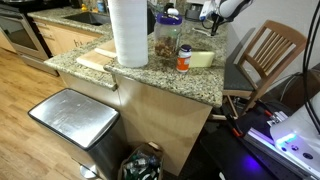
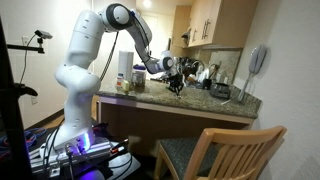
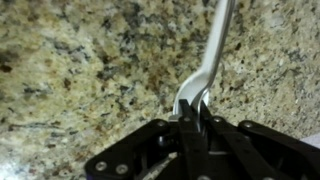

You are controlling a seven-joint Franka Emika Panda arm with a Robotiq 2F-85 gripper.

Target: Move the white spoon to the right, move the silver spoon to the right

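White plastic is what you have in hand. The slim white plastic spoon [image 3: 216,45] stretches over the speckled granite countertop [image 3: 80,70], its stem running away from the black Robotiq gripper [image 3: 193,110] in the wrist view. Whether it rests on the stone or is just clear of it cannot be told.

The fingers are drawn close together, pinching the spoon's near, widened end. Whether that end is the bowl or the handle tip is not clear.

Expect the spoon to be light and, being plastic, to flex a little. Its smooth surface is slippery, too, and a pinch at one end lets the long free part pivot. A hold nearer the middle of the stem would balance better; with this end grip, move slowly and keep low. The stone is hard, level and slick, so a dropped spoon would probably slide and clatter.

Your gripper [image 2: 176,80] works above the counter in an exterior view. Elsewhere on the counter stand a white paper towel roll [image 1: 128,30], a clear jar [image 1: 167,33] and a small dark-capped bottle [image 1: 183,58]. A wooden chair [image 1: 265,50] sits beside the counter. The white spoon shows in the wrist view.
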